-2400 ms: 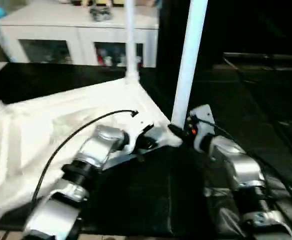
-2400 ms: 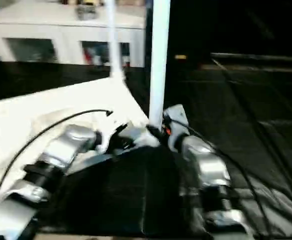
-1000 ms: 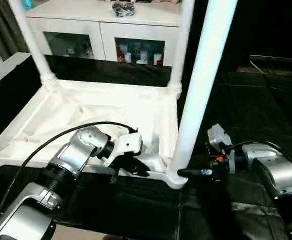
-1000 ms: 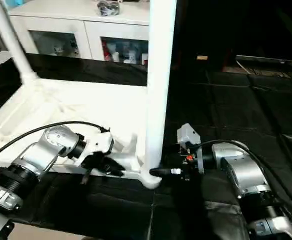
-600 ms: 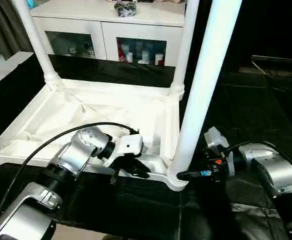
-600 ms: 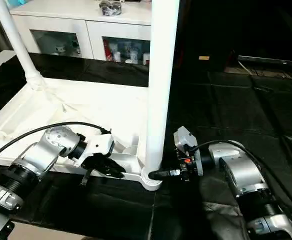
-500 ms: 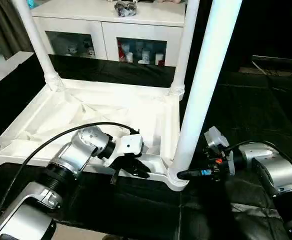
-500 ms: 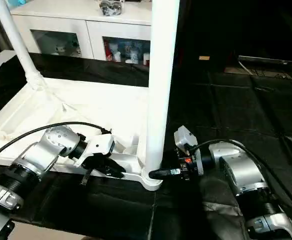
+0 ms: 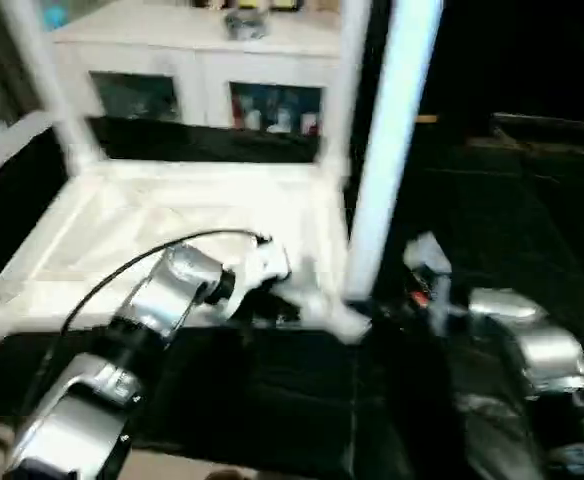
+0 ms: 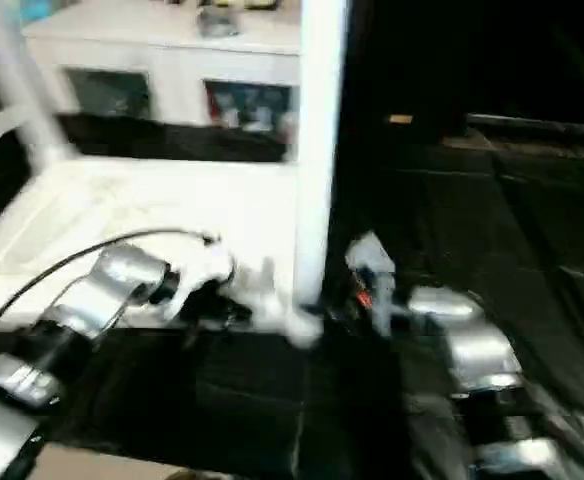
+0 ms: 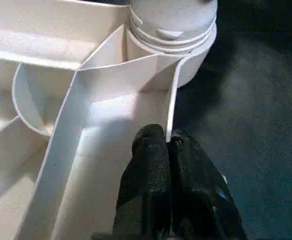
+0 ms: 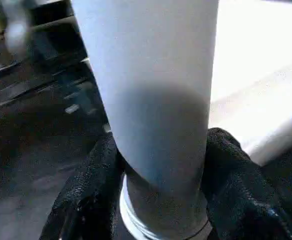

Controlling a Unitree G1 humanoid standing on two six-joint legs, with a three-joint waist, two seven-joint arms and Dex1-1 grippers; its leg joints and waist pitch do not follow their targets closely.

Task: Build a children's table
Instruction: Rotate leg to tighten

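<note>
White plastic everywhere: the table top [image 9: 172,225] is lying upside down on the black mat [image 9: 272,400], ribbed side up, with legs standing up out of its corner sockets. Nearest leg [image 9: 387,150] is seated in the near corner socket [image 11: 173,30], the landmark for everything below.

What's changed: a second ago the right gripper [image 12: 158,165] was set wider around that leg just above the socket; now its fingers [image 12: 93,185] are closed in snug on both sides of the shaft. So tightening or pressing the leg home is probably what's being set up.

The left gripper [image 11: 167,150] is kept pinched shut on the thin rim wall [image 11: 172,100] just beside the socket, steadying the top.

Room-wise: open mat is found right of the socket, the cabinet [image 9: 202,70] well behind, far legs well apart.
</note>
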